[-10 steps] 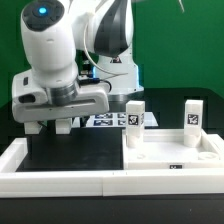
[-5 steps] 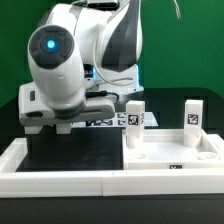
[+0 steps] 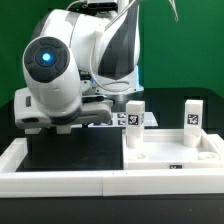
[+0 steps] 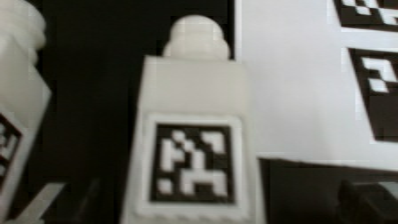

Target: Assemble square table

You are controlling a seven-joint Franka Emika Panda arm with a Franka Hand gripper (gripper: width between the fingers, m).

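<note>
Only wrist cam shows this tagged leg [image 4: 192,140]; ext. view: pincer [image 3: 48,126] released, empty.

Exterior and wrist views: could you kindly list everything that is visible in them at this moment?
mat: one, black, middle.
table top: one, white, exterior view's lower right.
upright legs: two, white, tagged, standing on the table top.
lying legs: two, white, tagged, flat on the mat, close in the wrist view.
marker board: one, white, tagged, behind the mat.
border wall: one, white, along the front and side edges.
arm: one, white, exterior view's left.
claw: one, dark fingers, open, over one lying leg.
</note>
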